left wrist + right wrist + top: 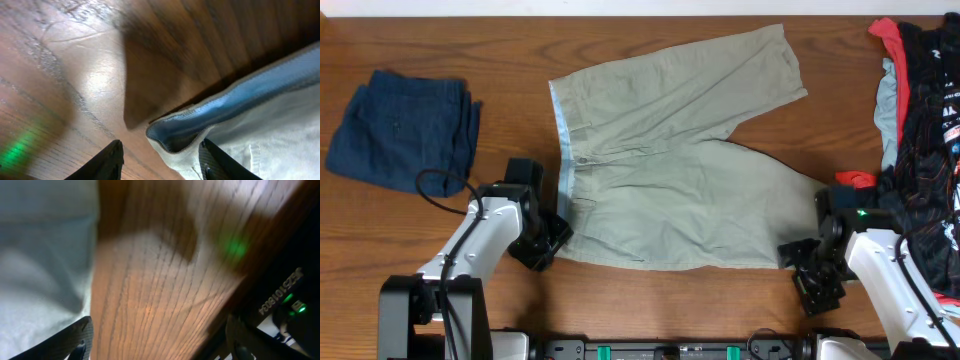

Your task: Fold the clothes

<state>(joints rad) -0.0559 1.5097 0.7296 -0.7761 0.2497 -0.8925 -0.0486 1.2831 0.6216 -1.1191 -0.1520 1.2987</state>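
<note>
Khaki-beige shorts [670, 170] lie spread flat on the wooden table, their pale blue waistband lining [560, 150] along the left edge. My left gripper [548, 243] is open at the near waistband corner [175, 137], which lies between its two fingers [160, 160]. My right gripper [807, 268] is open beside the near leg hem [45, 260]; its fingers [160, 340] have bare wood between them. A folded dark blue denim garment [405, 128] lies at the far left. Red, black and pale-blue garments [920, 120] are piled at the right.
The table's front edge [260, 280] runs close by the right gripper, with the robot base [285, 300] beyond it. A black cable [445, 190] loops by the left arm near the denim garment.
</note>
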